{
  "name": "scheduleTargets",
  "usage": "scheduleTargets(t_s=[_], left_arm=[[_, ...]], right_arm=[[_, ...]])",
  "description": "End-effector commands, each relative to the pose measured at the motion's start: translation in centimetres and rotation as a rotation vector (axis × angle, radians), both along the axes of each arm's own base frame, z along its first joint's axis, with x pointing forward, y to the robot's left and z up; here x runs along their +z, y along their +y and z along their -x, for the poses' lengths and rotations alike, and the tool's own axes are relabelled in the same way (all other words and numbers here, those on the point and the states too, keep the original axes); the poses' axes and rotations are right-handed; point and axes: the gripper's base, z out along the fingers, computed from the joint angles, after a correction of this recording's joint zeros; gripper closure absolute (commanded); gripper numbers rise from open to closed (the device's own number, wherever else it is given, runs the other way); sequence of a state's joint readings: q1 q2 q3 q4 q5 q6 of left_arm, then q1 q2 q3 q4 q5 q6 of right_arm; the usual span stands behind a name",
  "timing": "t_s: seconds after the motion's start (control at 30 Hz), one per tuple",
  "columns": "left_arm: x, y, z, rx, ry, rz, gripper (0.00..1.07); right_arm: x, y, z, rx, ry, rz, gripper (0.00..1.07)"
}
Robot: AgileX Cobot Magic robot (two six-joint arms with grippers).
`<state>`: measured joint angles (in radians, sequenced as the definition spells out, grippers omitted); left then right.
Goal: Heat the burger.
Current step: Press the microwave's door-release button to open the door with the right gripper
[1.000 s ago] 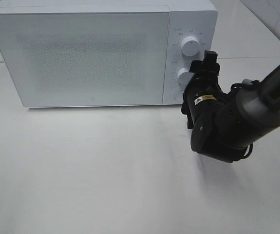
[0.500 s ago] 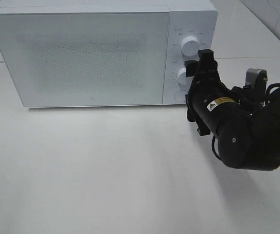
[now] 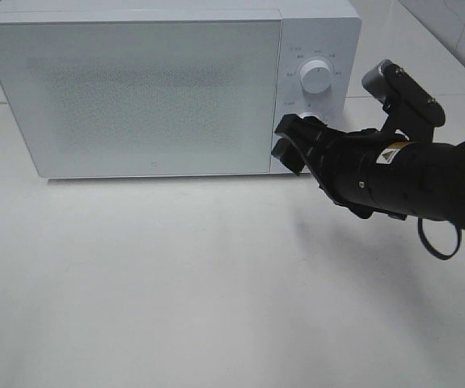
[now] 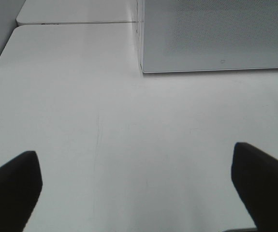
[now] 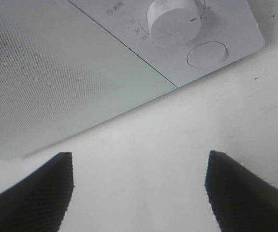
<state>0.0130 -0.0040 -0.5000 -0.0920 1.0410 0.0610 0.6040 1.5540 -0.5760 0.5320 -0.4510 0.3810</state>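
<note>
right hand (image 3: 289,144) swung left, lower — open, before microwave (image 3: 135,89) controls

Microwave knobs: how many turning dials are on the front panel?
2. The upper knob sits high on the front of the microwave. The lower knob is beneath it, above the round button; in the high view the right tool hides it.

White microwave (image 3: 135,89) (door shut) on a pale, glossy tabletop (image 3: 175,283).
</note>
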Motion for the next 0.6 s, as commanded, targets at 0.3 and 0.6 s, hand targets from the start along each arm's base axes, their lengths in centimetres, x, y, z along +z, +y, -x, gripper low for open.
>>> scheduleTargets(t_s=[0.3,0.6], left_arm=[[-0.1,0.0,0.3,0.003,-0.022,0.000,0.06],[-0.1,0.0,0.3,0.003,-0.022,0.000,0.06]], right_arm=[[1.3,-3.5,1.9,0.300,0.139,0.316,0.31],[4.5,-5.1,3.7,0.508,0.285,0.572,0.31]])
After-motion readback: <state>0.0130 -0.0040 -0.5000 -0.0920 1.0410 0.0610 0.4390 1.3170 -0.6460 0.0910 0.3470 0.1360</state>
